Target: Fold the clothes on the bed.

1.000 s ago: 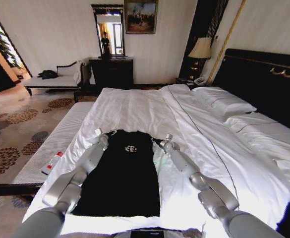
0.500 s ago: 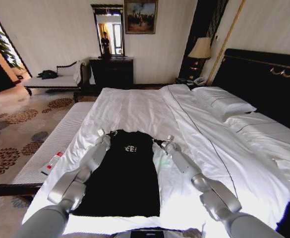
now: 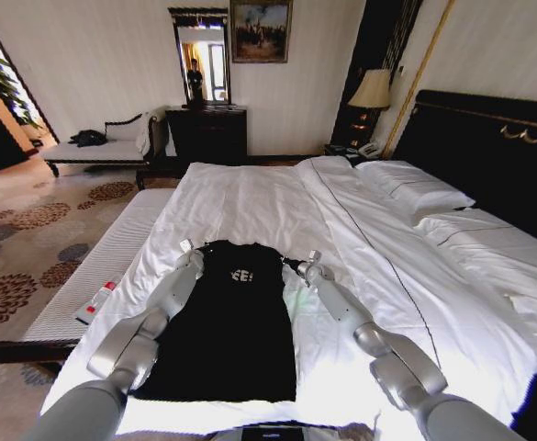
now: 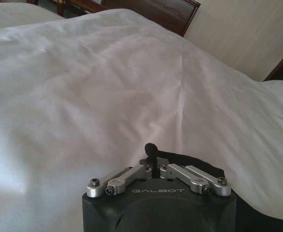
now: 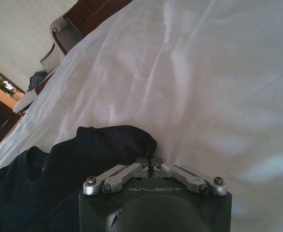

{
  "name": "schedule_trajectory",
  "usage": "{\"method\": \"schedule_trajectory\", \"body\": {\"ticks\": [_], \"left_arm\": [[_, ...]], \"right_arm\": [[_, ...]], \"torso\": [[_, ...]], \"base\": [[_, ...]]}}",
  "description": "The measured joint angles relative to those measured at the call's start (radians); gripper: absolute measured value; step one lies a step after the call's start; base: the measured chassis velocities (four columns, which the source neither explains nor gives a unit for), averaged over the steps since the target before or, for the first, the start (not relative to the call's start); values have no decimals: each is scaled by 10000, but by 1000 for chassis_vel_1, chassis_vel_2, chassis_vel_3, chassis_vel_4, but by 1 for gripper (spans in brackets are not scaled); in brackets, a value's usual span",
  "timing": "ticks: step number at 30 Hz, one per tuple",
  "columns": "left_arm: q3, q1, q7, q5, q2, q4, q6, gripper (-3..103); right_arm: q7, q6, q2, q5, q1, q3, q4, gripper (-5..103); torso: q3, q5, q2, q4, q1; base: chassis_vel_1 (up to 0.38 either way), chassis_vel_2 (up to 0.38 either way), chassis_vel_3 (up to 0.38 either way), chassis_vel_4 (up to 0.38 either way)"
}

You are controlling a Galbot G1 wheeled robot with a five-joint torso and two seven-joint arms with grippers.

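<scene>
Both arms reach out over the bed [image 3: 250,197], the left gripper [image 3: 187,248] and the right gripper [image 3: 303,264] each closed tight on a shoulder of the black T-shirt [image 3: 231,331], which lies flat near the bed's foot edge, apparently ready for folding.

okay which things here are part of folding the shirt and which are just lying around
Part of the job: black T-shirt, bed, left gripper and right gripper, both shut on its shoulders.

Lying about: pillows, lamp, chaise, small white item bedside.
</scene>
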Motion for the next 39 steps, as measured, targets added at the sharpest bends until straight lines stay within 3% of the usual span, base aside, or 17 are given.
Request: {"method": "schedule_trajectory", "body": {"ticks": [12,19,24,32,39], "left_arm": [[236,342,-91,-136,576,-926,-109,1],[592,571,-467,-931,1427,-2542,-120,1],[612,349,-607,-1304,1724,-2976,-91,1],[749,-134,-678,-1750,2067,-3291,-6,1],[939,-751,-423,-1898,2044,-2644,13,1]], "right_arm": [[110,-1,-175,205,-75,-184,455,0],[448,50,-608,544,219,-755,1470,0],[657,60,-730,592,609,-1038,1901,0],[797,150,-685,764,1547,-1437,1776,0],[753,306,-515,779,2156,-1777,1147,0]], "torso": [[0,0,0,0,0],[0,0,0,0,0],[0,-1,0,1,0],[1,-1,0,1,0],[1,-1,0,1,1]], "base": [[0,0,0,0],[0,0,0,0],[0,0,0,0],[0,0,0,0],[0,0,0,0]]}}
